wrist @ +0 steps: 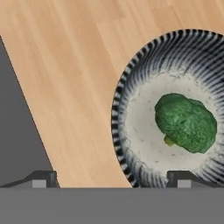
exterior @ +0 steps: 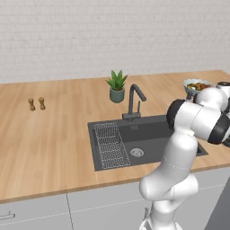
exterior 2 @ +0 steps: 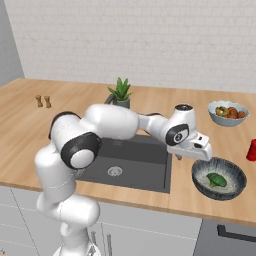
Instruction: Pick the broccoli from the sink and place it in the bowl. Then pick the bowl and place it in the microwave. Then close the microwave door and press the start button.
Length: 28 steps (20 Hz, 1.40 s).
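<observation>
My gripper (wrist: 111,178) stands wide apart and grasps nothing; in the hand view its two tips rise at the bottom, one over the wooden counter (wrist: 74,65), the other at the rim of the bowl (wrist: 127,87). One bowl, dark with pale ribbed stripes, sits on the counter just right of the sink (exterior 2: 135,165), and I hover above its left edge. One broccoli (wrist: 186,122) lies inside it on the whitish floor, apart from my tips and off to the right of them. One sink, dark grey, holds one wire rack (exterior: 110,146) and one round drain (exterior: 137,152), with one curved faucet (exterior: 134,101) behind. Farther back I count one potted plant (exterior: 117,86), two small shakers (exterior: 36,104), one paler fruit bowl (exterior 2: 228,113) and one red object (exterior 2: 251,150) at the right edge.
</observation>
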{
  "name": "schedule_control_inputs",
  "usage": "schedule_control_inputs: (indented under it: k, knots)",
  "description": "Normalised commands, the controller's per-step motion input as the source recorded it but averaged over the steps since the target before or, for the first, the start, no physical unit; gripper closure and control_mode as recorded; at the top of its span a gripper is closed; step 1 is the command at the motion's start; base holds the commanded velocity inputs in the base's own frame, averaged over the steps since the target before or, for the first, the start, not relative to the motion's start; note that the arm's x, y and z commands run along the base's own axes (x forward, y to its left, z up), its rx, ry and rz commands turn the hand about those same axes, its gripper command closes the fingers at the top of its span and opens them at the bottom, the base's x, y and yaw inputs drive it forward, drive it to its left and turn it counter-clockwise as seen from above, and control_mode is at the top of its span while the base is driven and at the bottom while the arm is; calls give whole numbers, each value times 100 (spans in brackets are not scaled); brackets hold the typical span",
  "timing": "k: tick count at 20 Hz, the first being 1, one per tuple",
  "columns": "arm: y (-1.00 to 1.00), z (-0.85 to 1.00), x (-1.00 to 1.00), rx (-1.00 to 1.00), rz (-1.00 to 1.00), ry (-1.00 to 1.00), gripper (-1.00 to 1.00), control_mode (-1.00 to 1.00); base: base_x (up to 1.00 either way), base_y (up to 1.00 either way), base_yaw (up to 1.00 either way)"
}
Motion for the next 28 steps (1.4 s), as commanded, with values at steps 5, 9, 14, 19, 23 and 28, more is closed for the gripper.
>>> schedule_control_inputs:
  k: [5, 9, 14, 19, 23, 28]
  knots:
    - [-15, -18, 15, 1, 6, 2, -100, -100, 0, 0, 0]
    - [-26, -14, 12, 2, 6, 2, -100, -100, 0, 0, 0]
    - [-4, -17, 4, 0, 4, 3, -100, -100, 0, 0, 0]
    - [-9, -25, 0, 0, 4, 1, -100, -100, 0, 0, 0]
    - [-13, -25, 0, 0, 4, 0, -100, -100, 0, 0, 0]
    - [0, -36, 5, 0, 3, 2, 100, -100, 0, 0, 0]
